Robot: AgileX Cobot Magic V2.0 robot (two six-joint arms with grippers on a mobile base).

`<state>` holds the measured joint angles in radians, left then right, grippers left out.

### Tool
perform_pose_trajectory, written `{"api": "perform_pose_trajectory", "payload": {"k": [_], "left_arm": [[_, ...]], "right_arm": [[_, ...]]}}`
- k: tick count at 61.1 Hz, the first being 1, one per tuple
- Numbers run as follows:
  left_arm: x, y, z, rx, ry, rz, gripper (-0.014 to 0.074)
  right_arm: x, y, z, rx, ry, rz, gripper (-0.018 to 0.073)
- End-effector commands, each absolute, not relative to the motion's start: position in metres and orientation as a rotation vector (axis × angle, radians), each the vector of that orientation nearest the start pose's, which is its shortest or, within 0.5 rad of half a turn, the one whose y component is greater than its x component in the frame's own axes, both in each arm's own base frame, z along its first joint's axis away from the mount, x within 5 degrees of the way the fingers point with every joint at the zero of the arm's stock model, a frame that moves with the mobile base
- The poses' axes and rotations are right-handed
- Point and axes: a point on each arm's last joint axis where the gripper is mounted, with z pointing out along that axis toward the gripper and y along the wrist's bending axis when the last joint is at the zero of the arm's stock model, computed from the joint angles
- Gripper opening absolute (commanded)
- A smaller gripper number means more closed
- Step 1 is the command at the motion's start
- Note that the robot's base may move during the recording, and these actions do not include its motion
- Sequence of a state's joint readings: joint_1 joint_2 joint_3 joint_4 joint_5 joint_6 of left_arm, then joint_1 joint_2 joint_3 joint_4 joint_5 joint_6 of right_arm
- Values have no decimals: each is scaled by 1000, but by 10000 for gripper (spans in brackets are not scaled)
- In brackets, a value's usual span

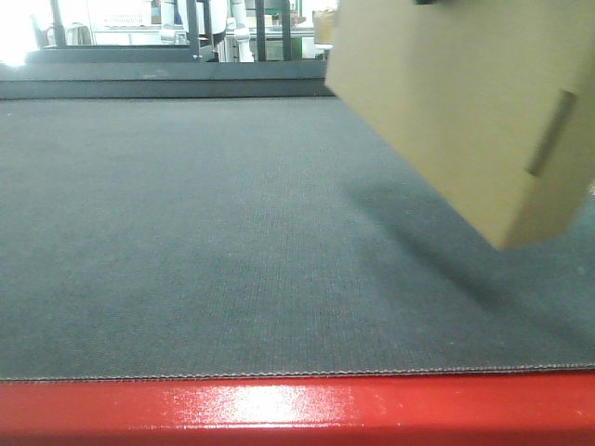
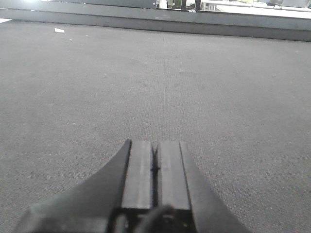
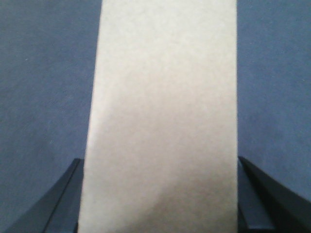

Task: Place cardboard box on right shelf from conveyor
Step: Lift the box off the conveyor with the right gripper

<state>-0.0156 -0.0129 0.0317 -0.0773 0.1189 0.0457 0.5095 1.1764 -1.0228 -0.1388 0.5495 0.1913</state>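
The plain tan cardboard box point(image 1: 465, 102) hangs tilted in the air above the right side of the conveyor point(image 1: 204, 242), casting a shadow on the belt. In the right wrist view the box point(image 3: 165, 116) fills the middle, and my right gripper point(image 3: 160, 194) is shut on it, with one dark finger pressed against each side. My left gripper point(image 2: 155, 160) hovers low over the bare belt point(image 2: 155, 82), its two pads closed together on nothing. The right shelf is out of view.
The belt's glossy red edge point(image 1: 297, 409) runs along the near side. A dark raised rail point(image 1: 158, 85) borders the far side, with metal frames and equipment point(image 1: 223, 28) behind it. A small white scrap point(image 2: 59, 30) lies on the belt at the far left.
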Motion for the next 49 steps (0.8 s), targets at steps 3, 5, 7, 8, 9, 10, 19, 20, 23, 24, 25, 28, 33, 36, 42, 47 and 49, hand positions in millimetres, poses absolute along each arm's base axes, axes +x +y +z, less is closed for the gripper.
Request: {"api": "perform_pose_trajectory", "payload": {"k": [3, 5, 7, 8, 9, 10, 19, 20, 23, 24, 25, 28, 33, 36, 42, 47, 49], "left_arm": [[56, -1, 198, -15, 1531, -43, -116], [56, -1, 198, -15, 1531, -43, -116], [56, -1, 198, -15, 1531, -43, -116], [56, -1, 198, -15, 1531, -43, -116], [56, -1, 198, -15, 1531, -43, -116], [56, -1, 198, -15, 1531, -43, -116], [56, -1, 198, -15, 1531, -43, -116], [56, -1, 198, -15, 1531, -43, -116], [56, -1, 198, -15, 1531, -43, -116], [56, -1, 198, -15, 1531, -43, -116], [56, -1, 198, -15, 1531, -43, -116], [56, -1, 198, -15, 1531, -43, -116], [56, -1, 198, -15, 1531, -43, -116], [56, -1, 198, -15, 1531, -43, -116], [56, -1, 198, -15, 1531, -43, -116], [56, -1, 198, -15, 1531, -43, -116], [56, -1, 198, -15, 1531, -43, -116]], "right_arm": [[190, 98, 364, -432, 1914, 282, 235], [180, 93, 363, -435, 1889, 280, 235], [171, 88, 359, -438, 1869, 278, 235], [168, 86, 355, -441, 1867, 277, 235], [163, 83, 355, -438, 1852, 281, 235], [159, 81, 353, -437, 1846, 282, 235], [125, 63, 338, -425, 1793, 293, 235], [120, 60, 339, -421, 1777, 295, 235], [109, 54, 336, -413, 1751, 300, 235], [104, 51, 336, -407, 1736, 302, 235], [101, 49, 336, -405, 1731, 303, 235], [90, 42, 338, -392, 1701, 306, 235], [70, 31, 344, -367, 1633, 317, 235], [61, 26, 347, -354, 1592, 324, 235], [40, 15, 352, -326, 1496, 342, 235], [25, 6, 355, -305, 1423, 355, 235], [19, 3, 355, -298, 1396, 360, 235]]}}
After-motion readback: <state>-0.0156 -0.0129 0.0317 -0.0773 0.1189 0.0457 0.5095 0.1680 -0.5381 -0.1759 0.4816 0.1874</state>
